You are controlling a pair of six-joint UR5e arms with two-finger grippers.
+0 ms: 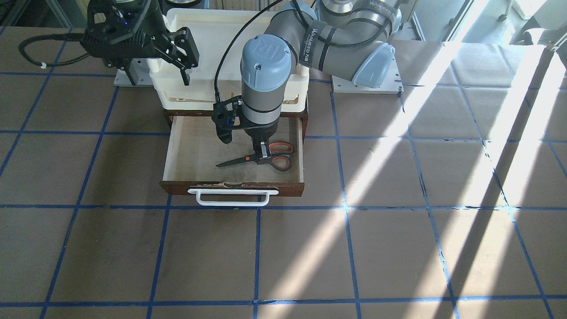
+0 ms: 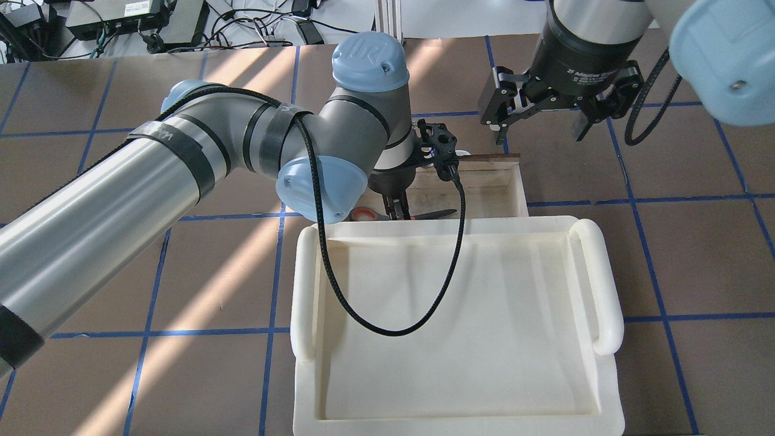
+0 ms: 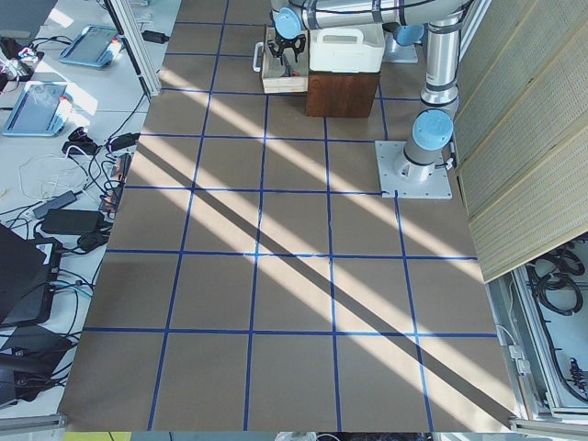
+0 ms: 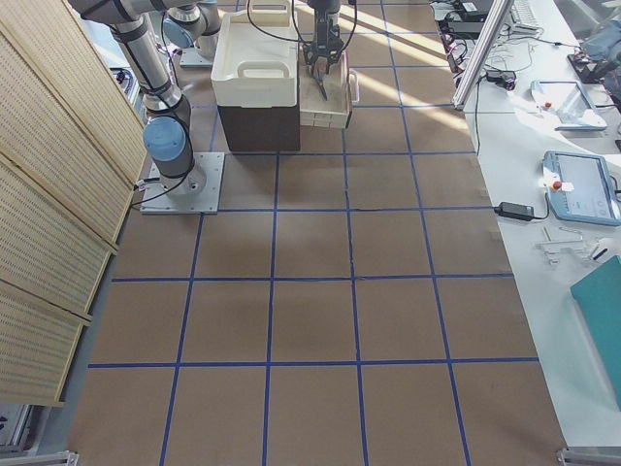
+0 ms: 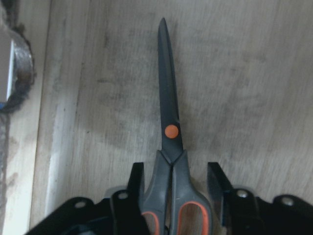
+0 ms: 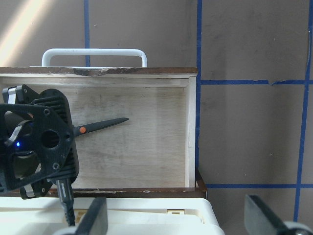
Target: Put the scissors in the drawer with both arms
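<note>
The scissors (image 1: 261, 158) lie flat on the pale floor of the pulled-out drawer (image 1: 232, 188), blades toward my right side. They also show in the left wrist view (image 5: 168, 122), the right wrist view (image 6: 100, 125) and the overhead view (image 2: 433, 214). My left gripper (image 1: 262, 153) reaches down into the drawer and straddles the grey handles just behind the pivot. It is open, with a small gap between each finger (image 5: 137, 171) and the handles. My right gripper (image 2: 542, 118) hangs open and empty, above and beside the drawer's right end (image 6: 190, 127).
A cream plastic tray (image 2: 605, 284) sits on top of the dark-brown cabinet, behind the open drawer. The drawer's white bar handle (image 1: 230, 197) faces away from me. Brown table with blue tape grid lines lies all around.
</note>
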